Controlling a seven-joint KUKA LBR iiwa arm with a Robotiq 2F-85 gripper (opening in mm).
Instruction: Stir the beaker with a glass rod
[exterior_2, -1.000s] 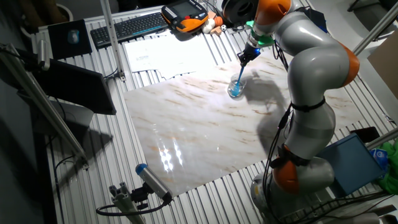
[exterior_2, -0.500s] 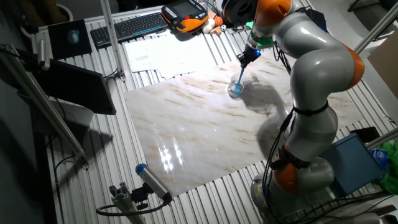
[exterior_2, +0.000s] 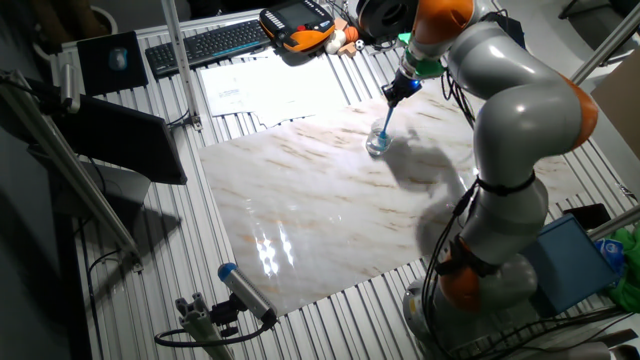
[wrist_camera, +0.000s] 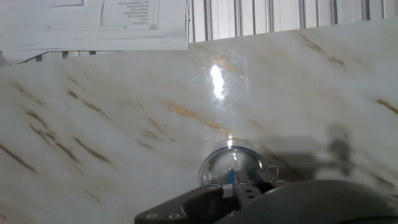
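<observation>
On the marble slab (exterior_2: 320, 210), toward its far side, stands the small clear beaker (exterior_2: 378, 146). The thin light-blue glass rod (exterior_2: 387, 122) slants down into it from my gripper (exterior_2: 398, 92), which is shut on the rod's top end just above and right of the beaker. From the hand view I look down on the beaker's round rim (wrist_camera: 229, 165). A short blue piece of the rod (wrist_camera: 232, 177) shows between the dark fingertips (wrist_camera: 219, 194) of the gripper (wrist_camera: 239, 188) at the bottom edge.
Printed papers (exterior_2: 250, 85) lie behind the slab, also seen as papers (wrist_camera: 93, 25). A keyboard (exterior_2: 210, 42) and an orange-black pendant (exterior_2: 298, 25) sit farther back. A grey cylinder with a blue tip (exterior_2: 245, 290) lies off the slab's near-left corner. A blue box (exterior_2: 572, 262) stands by the robot's base.
The gripper has shifted slightly back and to the right with the rod, whose lower end stays inside the beaker. The elbow has swung right. The beaker has barely moved.
</observation>
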